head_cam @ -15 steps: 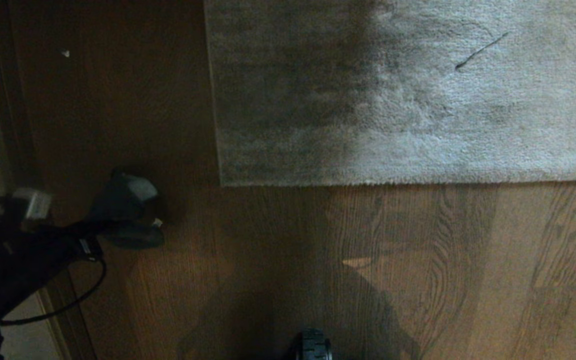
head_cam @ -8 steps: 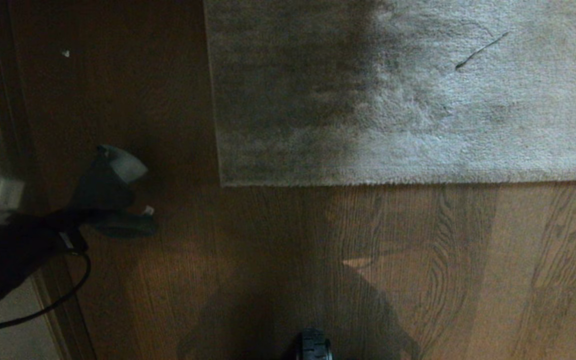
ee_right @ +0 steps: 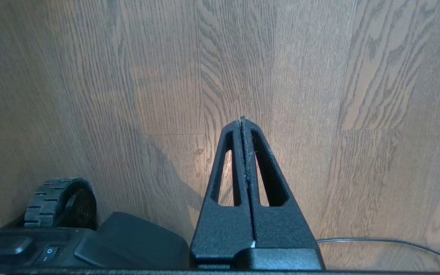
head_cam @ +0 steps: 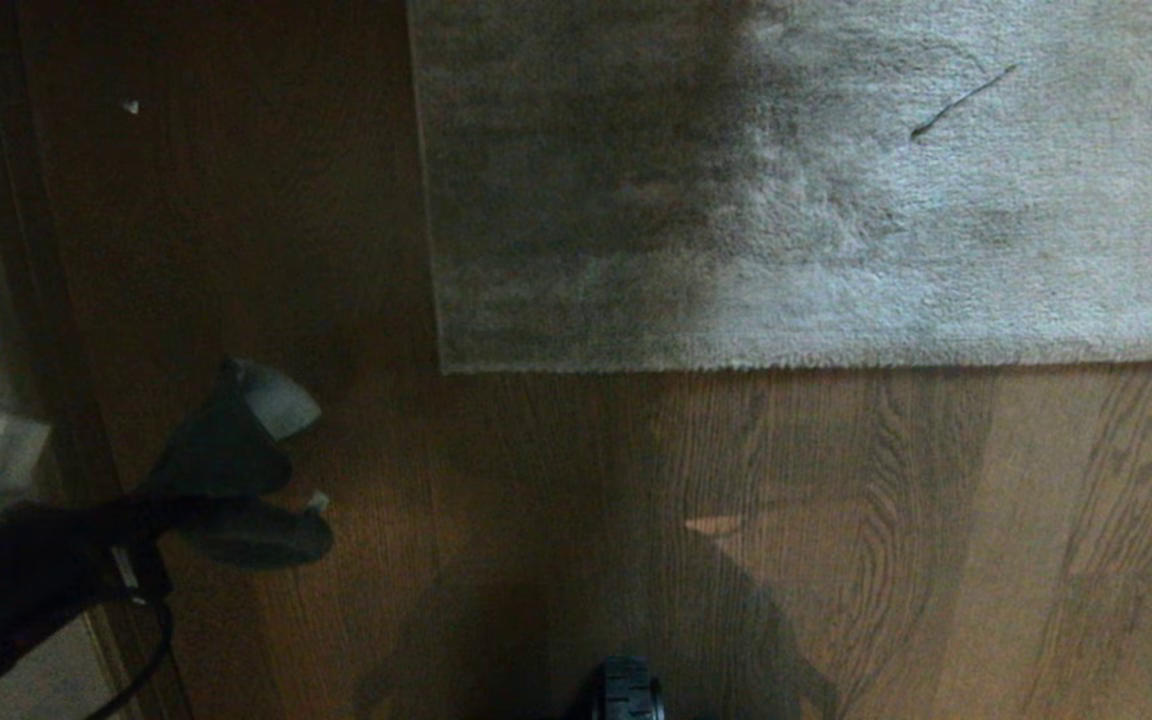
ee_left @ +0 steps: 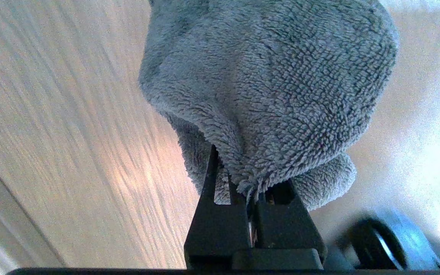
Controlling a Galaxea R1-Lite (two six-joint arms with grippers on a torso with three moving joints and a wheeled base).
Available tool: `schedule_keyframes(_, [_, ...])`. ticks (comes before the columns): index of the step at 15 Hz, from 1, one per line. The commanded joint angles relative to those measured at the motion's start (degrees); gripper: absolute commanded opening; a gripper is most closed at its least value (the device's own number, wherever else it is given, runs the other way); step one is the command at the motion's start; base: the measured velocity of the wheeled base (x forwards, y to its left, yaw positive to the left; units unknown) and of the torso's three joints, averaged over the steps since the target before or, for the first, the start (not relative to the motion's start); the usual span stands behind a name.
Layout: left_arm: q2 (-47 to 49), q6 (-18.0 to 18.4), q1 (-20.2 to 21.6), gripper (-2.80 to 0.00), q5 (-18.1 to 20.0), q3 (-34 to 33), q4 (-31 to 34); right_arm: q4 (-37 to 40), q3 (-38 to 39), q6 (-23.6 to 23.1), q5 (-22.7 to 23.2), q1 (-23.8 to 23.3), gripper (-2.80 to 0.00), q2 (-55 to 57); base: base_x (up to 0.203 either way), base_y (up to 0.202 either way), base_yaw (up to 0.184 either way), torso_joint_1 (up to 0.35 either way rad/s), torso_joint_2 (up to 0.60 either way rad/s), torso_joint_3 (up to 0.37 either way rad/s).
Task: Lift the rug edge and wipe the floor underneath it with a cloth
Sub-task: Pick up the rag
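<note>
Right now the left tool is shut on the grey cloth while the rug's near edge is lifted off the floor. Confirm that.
Not quite. The left tool is indeed shut on the cloth, but the rug edge is not lifted. The head view shows it lying flat on the floor, straight along its whole near border.

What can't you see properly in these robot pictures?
- Rug: cut off by the head view's top and right edges.
- Floor under the rug: hidden by the flat-lying rug.
- Left pincer tips: buried in the cloth, left wrist view.
- Right pincer: outside the head view; seen only in the right wrist view.
</note>
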State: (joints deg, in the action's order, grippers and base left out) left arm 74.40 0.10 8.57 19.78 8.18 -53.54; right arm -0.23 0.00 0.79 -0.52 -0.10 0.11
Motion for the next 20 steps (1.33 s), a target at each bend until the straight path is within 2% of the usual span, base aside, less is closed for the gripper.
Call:
schedule_keyframes(1, [-8.0,0.0,-3.4,-2.8,-2.1,-2.8,4.4,0.0,0.0,0.0,0.0,0.0,-2.8,0.0,0.0,0.0,0.0,0.0,0.0,0.0])
schedule_keyframes(3, [-13.2,0.1,-5.5,-2.8,-4.7,-6.4,9.0,0.0,0.0,0.0,0.0,0.0,-2.8,0.0,0.0,0.0,0.0,0.0,0.0,0.0])
schedule_keyframes(7, [-25.5,0.0,-9.4,-2.8,-7.5,-8.0,26.3,0.0,0.0,0.0,0.0,0.0,-2.8,0.0,0.0,0.0,0.0,0.0,0.0,0.0])
schedule_keyframes(11, [-37.8,-0.8,-10.2,-2.8,-9.1,-8.2,40.5,0.0,0.0,0.0,0.0,0.0,-2.8,0.0,0.0,0.0,0.0,0.0,0.0,0.0])
schedule_keyframes(13, [-44.4,-2.4,-10.2,-2.8,-10.5,-8.0,44.6,0.0,0.0,0.0,0.0,0.0,-2.8,0.0,0.0,0.0,0.0,0.0,0.0,0.0])
schedule_keyframes(17, [-55.6,-4.5,-10.1,-2.8,-16.8,-8.0,50.1,0.0,0.0,0.0,0.0,0.0,-2.8,0.0,0.0,0.0,0.0,0.0,0.0,0.0])
schedule_keyframes(20, [-61.7,-8.0,-10.0,-2.8,-18.9,-8.0,51.0,0.0,0.0,0.0,0.0,0.0,-2.8,0.0,0.0,0.0,0.0,0.0,0.0,0.0])
